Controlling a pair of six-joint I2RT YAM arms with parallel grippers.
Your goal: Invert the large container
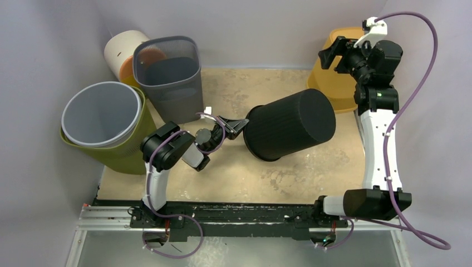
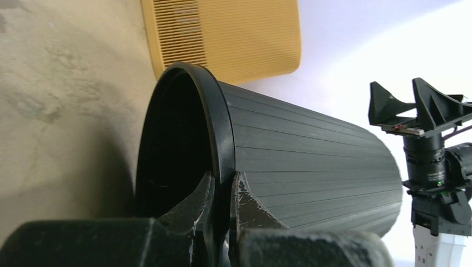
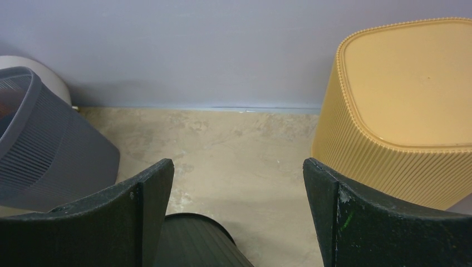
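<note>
Plain lavender-grey walls [image 1: 261,28] around a mottled, scuffed beige tabletop [image 1: 239,178].

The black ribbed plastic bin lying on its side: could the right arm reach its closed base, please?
Probably yes: the right hand hangs open beyond the black ribbed plastic bin, nothing between; the left hand grips only its rim.

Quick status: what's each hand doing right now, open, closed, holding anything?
Left hand: closed on the rim of the black container.
Right hand: open, holding nothing.
</note>
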